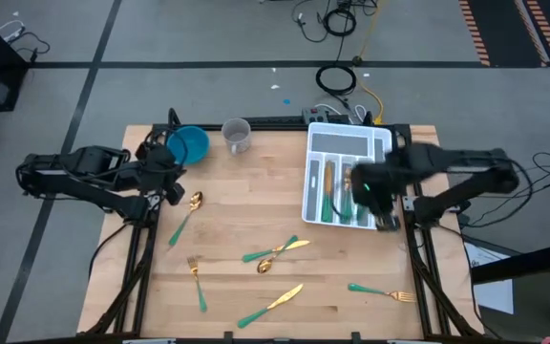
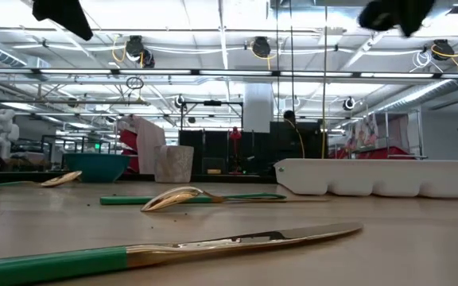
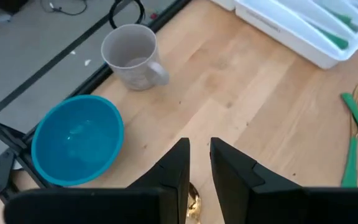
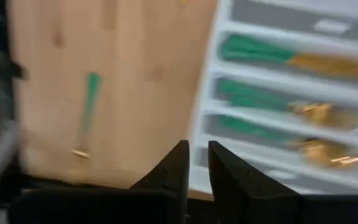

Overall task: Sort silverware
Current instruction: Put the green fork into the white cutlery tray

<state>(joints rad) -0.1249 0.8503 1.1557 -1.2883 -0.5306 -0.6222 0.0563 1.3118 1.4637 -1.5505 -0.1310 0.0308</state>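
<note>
the right end effector (image 1: 387,222) hangs over the near right corner of the white divided tray (image 1: 382,143); seen from above its fingers are lost in the dark arm, and only the right wrist view shows the fingers (image 4: 173,168) a narrow slit apart with nothing between them. the left end effector (image 1: 172,192) sits at the desk's (image 1: 246,186) left side, just beside the blue bowl (image 1: 188,144) and above a gold spoon (image 1: 192,204); its wrist view shows the fingers (image 3: 178,168) a narrow gap apart and empty, with the spoon's bowl partly hidden behind them.

the silverware lies in two groups. in the tray, teal handles and gold heads fill several compartments (image 4: 272,56), but blur keeps fork, spoon and knife from being told apart there. loose on the desk: a fork (image 1: 198,280) at lower left, a crossed spoon and knife (image 1: 277,253) at centre, a knife (image 1: 271,306) near the front edge, and a fork (image 1: 382,290) at lower right.

the low view shows the front knife (image 2: 165,253) large, cut off at the left, the centre spoon (image 2: 189,197) behind it, the tray's side wall (image 2: 380,179), the bowl and a grey mug (image 2: 174,164); both arms appear there only as dark shapes at the top edge. the mug (image 1: 238,136) stands between bowl and tray. cables lie on the floor beyond the desk.
</note>
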